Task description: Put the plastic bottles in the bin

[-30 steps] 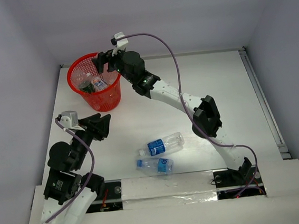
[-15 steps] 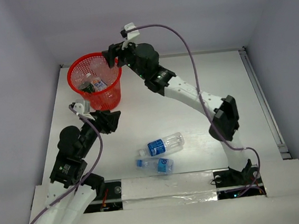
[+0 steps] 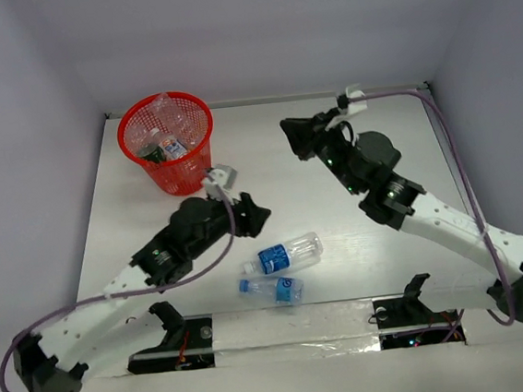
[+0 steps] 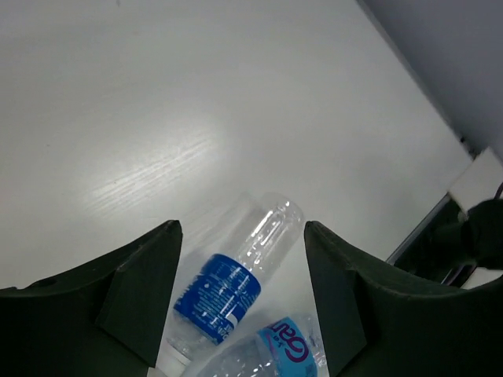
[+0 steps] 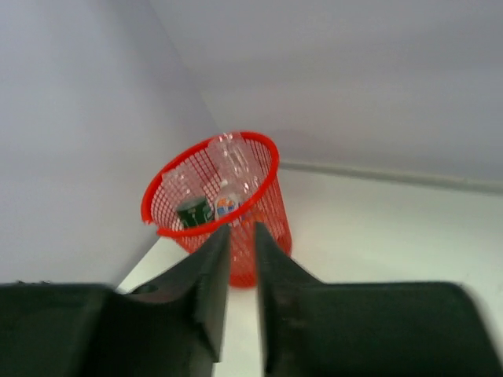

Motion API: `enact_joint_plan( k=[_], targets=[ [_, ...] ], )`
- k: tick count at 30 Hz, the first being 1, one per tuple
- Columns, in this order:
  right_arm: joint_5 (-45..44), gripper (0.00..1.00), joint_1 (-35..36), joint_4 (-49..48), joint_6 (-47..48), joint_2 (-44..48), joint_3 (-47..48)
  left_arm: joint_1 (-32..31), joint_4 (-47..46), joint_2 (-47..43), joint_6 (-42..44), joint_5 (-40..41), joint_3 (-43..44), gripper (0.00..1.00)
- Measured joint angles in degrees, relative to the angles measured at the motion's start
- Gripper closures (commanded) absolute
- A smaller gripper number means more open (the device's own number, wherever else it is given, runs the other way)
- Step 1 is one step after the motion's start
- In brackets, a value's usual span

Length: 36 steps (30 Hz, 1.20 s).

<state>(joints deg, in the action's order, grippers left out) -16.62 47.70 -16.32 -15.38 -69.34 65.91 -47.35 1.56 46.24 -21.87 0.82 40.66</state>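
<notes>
The red mesh bin [image 3: 166, 140] stands at the table's back left with several plastic bottles [image 3: 172, 147] inside; the right wrist view shows the bin [image 5: 263, 212] too. Two clear bottles lie near the front edge, one with a dark blue label [image 3: 281, 254] and one with a light blue label [image 3: 272, 290]. My left gripper [image 3: 256, 217] hovers open just behind them. The dark-blue-label bottle [image 4: 228, 283] shows between its fingers, untouched. My right gripper [image 3: 290, 130] hangs to the right of the bin, its jaws drawn to a narrow slit [image 5: 242, 232] with nothing in them.
Grey walls close off the back and both sides. A metal rail [image 3: 459, 177] runs along the table's right edge. A taped white strip [image 3: 293, 327] and the arm mounts line the front edge.
My right arm has pulled back from the bin's rim toward the right and its jaws have closed. My left arm has moved right toward the two lying bottles, its jaws a little wider.
</notes>
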Motion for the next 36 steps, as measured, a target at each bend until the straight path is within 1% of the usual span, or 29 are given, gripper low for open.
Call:
enact_joint_plan(
  k=[1, 2, 3, 5, 6, 9, 11, 14, 21, 26, 36],
  targets=[
    [-0.42, 0.65, -0.02, -0.37, -1.42, 2.51, -3.37, -2.69, -0.02, 2.23, 0.46, 1.6, 0.61, 0.33],
    [-0.79, 0.58, 0.0, -0.17, -2.23, 4.33, -5.84, -5.29, -0.09, 4.72, 1.16, 3.02, 1.05, 0.3],
    [-1.16, 0.42, 0.0, 0.2, -3.02, 5.92, -8.04, -7.67, 0.0, 6.95, 1.81, 4.26, 1.29, 0.28],
    [-1.79, 0.31, 0.0, 1.11, -4.72, 8.7, -11.93, -10.97, 0.74, 10.62, 3.08, 5.81, 1.81, 0.26],
    [-2.12, 0.23, 0.0, 1.79, -5.14, 9.75, -13.18, -12.13, 1.07, 12.24, 3.85, 6.29, 1.97, 0.26],
    [-2.71, 0.17, 0.0, 3.17, -6.16, 12.59, -16.2, -15.3, 1.7, 16.59, 6.05, 7.82, 2.14, 0.21],
    [-2.75, 0.16, 0.0, 3.78, -6.82, 14.82, -17.92, -16.44, 1.77, 18.64, 7.13, 8.72, 2.14, 0.17],
    [-2.78, 0.14, 0.0, 4.5, -7.65, 18.73, -20.33, -16.81, 1.6, 21.09, 8.63, 9.75, 2.25, 0.14],
    [-3.32, 0.14, 0.0, 5.95, -8.83, 28.04, -24.76, -17.09, -0.48, 29.73, 12.7, 8.81, 5.38, 0.12],
    [-3.96, 0.14, 0.0, 7.17, -8.83, 30.75, -25.59, -17.16, -1.57, 36.52, 15.34, 8.0, 8.52, 0.1],
    [-4.68, 0.13, 0.0, 9.31, -8.81, 31.87, -27.5, -17.16, -2.4, 46.73, 18.43, 5.27, 12.72, 0.11]
  ],
)
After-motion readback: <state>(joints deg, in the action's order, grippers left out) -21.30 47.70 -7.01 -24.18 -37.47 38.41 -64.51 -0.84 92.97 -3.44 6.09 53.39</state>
